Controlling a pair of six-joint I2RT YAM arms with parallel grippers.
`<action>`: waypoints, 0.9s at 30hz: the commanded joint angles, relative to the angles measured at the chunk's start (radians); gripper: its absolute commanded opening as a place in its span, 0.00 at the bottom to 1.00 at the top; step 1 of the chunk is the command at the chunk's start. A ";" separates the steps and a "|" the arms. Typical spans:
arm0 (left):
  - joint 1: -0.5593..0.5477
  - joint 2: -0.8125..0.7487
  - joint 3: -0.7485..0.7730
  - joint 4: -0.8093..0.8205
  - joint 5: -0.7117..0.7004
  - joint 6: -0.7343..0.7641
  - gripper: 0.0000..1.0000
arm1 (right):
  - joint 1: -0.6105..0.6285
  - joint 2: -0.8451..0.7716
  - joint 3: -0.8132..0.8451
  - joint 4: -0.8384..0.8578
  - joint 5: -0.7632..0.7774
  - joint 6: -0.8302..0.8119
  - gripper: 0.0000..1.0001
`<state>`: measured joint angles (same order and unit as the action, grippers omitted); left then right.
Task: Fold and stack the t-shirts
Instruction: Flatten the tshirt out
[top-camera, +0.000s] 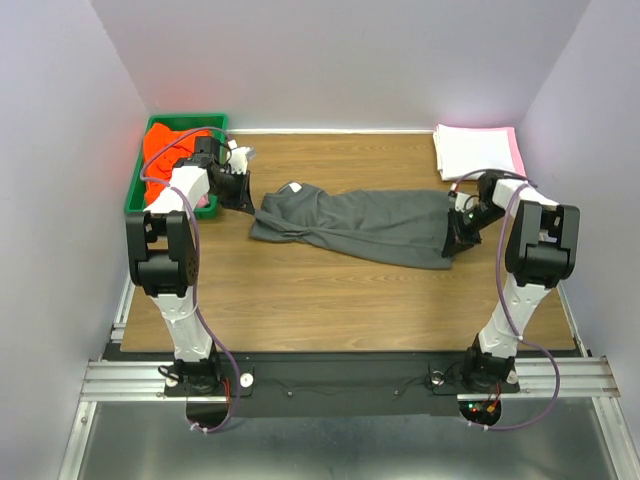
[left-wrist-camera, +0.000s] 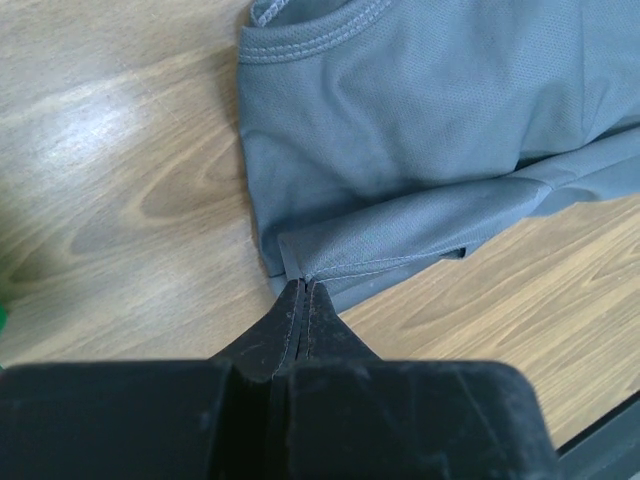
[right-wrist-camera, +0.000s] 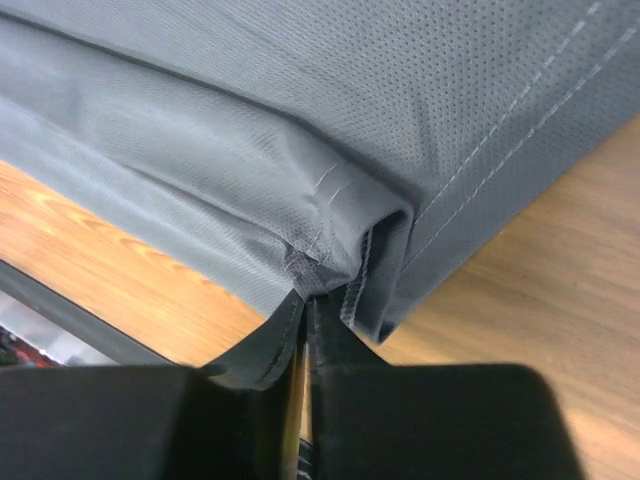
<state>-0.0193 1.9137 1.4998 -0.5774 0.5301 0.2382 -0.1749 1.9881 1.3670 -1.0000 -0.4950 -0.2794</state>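
A dark charcoal grey t-shirt (top-camera: 350, 225) lies stretched left to right across the middle of the wooden table (top-camera: 330, 300), loosely bunched along its length. My left gripper (top-camera: 247, 200) sits at the shirt's left end. In the left wrist view its jaws (left-wrist-camera: 303, 285) are shut, with a stitched hem corner of the grey t-shirt (left-wrist-camera: 400, 120) pinched at their tips. At the shirt's right end my right gripper (top-camera: 451, 240) is shut on a gathered fold of the grey cloth (right-wrist-camera: 300, 120), its tips (right-wrist-camera: 308, 296) pressed together on the hem.
A green bin (top-camera: 134, 185) at the back left holds an orange-red t-shirt (top-camera: 165, 145). White and light pink folded t-shirts (top-camera: 475, 150) are stacked at the back right corner. Walls close in on the left, the right and the back.
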 joint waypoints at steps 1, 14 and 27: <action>0.005 -0.076 0.062 -0.047 0.044 0.007 0.00 | 0.006 -0.096 0.090 0.015 -0.034 0.000 0.03; 0.091 -0.068 0.675 -0.029 0.189 -0.161 0.00 | -0.032 -0.135 0.639 -0.009 -0.016 0.008 0.00; 0.108 -0.427 0.110 0.152 0.160 -0.069 0.00 | -0.031 -0.369 0.350 0.012 -0.091 -0.078 0.00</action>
<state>0.0807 1.5707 1.8168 -0.4374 0.7052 0.1047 -0.1967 1.7161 1.9434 -0.9550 -0.5606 -0.2741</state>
